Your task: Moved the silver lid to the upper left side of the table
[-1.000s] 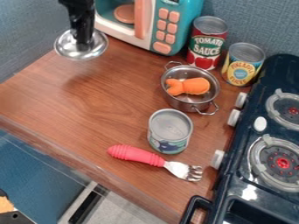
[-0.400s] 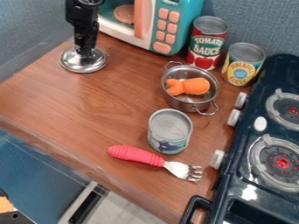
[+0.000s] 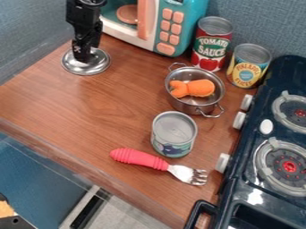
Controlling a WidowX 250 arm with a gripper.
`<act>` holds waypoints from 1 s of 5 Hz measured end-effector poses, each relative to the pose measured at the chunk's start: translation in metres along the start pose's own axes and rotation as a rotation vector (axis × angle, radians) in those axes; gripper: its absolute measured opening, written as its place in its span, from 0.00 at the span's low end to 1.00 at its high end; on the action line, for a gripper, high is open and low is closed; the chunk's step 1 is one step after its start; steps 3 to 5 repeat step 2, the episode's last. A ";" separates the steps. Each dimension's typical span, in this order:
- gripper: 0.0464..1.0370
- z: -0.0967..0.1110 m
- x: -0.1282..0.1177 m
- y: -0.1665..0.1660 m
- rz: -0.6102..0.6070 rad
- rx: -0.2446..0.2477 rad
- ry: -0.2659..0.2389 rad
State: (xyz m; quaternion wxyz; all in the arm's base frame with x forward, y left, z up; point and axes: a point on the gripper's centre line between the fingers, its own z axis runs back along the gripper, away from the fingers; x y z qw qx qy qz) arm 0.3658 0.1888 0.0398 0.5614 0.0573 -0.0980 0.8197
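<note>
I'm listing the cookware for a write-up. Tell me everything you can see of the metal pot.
The small, round pot looks like shiny metal, with two looped wire handles on opposite sides. It stands upright and uncovered on the brown table, near the stove. An orange toy lies inside.

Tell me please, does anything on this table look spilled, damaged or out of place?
Nothing stands out: no spill or damage is visible. The silver lid lies flat at upper left, and the pot stands upright with the orange toy inside.

Orange toy [image 3: 192, 88] in a metal pot [image 3: 206, 106]; fork [image 3: 142, 159] near a can [image 3: 174, 134]
</note>
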 end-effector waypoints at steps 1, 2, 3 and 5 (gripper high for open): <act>0.97 0.021 0.006 -0.001 0.022 -0.043 -0.005; 0.96 0.040 0.011 0.001 0.031 -0.078 0.015; 0.96 0.040 0.011 0.001 0.031 -0.078 0.015; 0.96 0.040 0.011 0.001 0.031 -0.078 0.015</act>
